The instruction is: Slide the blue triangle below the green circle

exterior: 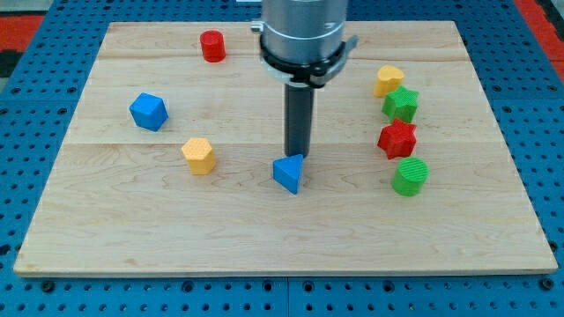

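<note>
No jaws here, just a dark rod; my tip (298, 155) touching the top edge of the blue plastic triangle block (289, 173) at board centre. Green plastic circle block (410, 176) well apart at 3 o'clock from it. Not done yet: still needs shoving toward 4 o'clock, ending under the circle.

One camera, high and in front of the board

The single view looks down at a slant on the whole wooden board (264, 238), its near edge along the view's bottom and far edge near the top. Blue pegboard (53, 26) frames it on all sides. The arm's grey housing (302, 31) enters from the top edge, cropped. It sits moderately close; there is no second view.
</note>
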